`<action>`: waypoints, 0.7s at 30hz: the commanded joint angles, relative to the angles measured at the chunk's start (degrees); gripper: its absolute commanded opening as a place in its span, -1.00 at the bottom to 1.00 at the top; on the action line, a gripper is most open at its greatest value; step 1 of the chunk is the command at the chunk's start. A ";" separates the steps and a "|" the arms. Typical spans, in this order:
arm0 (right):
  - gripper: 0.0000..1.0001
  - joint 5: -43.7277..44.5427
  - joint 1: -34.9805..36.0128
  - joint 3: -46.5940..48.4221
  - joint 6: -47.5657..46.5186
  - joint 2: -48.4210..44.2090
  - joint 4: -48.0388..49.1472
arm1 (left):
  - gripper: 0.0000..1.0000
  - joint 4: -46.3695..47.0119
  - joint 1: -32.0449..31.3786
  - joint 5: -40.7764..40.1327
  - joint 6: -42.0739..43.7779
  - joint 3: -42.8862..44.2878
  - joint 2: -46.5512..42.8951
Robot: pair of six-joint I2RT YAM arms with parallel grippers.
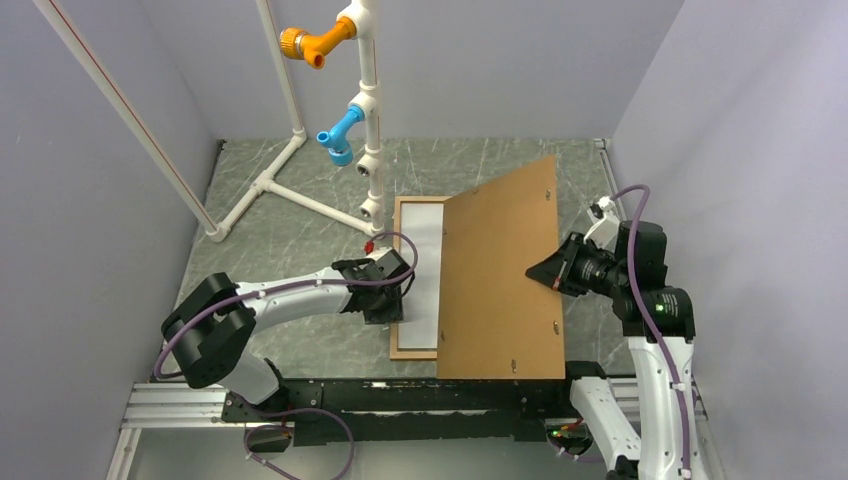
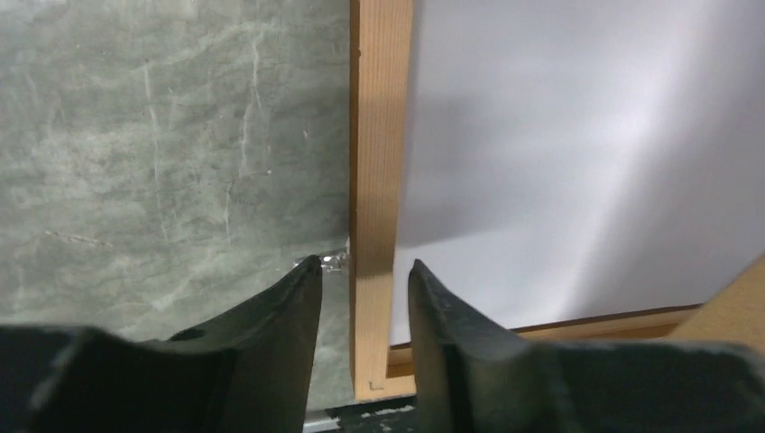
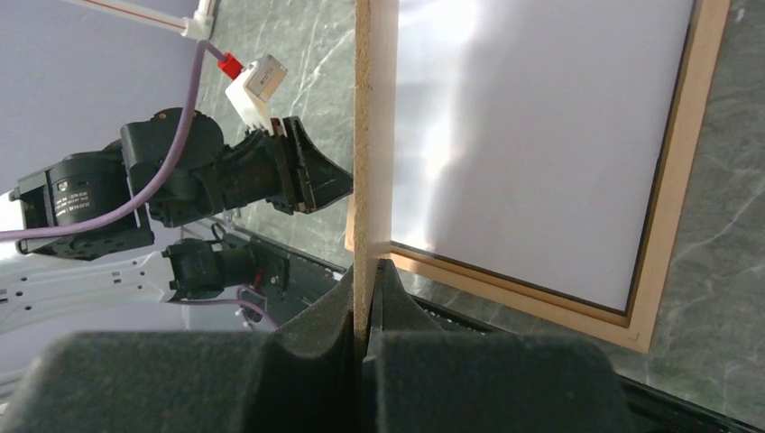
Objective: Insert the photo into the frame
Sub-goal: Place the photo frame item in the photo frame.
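The frame [image 1: 412,352] lies flat on the green marbled table [image 1: 290,240], and the photo [image 1: 425,260] rests inside it, white back up.

The left gripper [image 1: 395,290] hangs over the frame's 9 o'clock rail. Its jaws are slightly parted with the rail between them. In the left wrist view the rail [image 2: 377,180] runs through the gap between the fingertips, with a sliver of space on each side. The photo [image 2: 586,135] lies just to the 3 o'clock side of this gripper [image 2: 364,264].

The right gripper [image 1: 535,272] is at the 3 o'clock side, clamped tight on the edge of the brown backing board [image 1: 500,290]. The board stands tilted over the photo's right part.
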 commanded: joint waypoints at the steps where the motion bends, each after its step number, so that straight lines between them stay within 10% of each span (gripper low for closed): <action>1: -1.00 -4.91 -0.04 3.07 1.68 1.46 6.92 | 0.14 -1.79 0.34 -1.03 3.65 3.27 -4.05; 6: -1.00 -7.81 0.01 2.44 2.24 3.96 9.79 | 0.53 -0.04 0.97 0.56 5.22 2.56 -9.61; 21: -1.00 -13.57 -0.01 1.20 4.84 13.86 21.33 | 0.57 14.45 11.76 15.44 3.60 -13.50 -26.60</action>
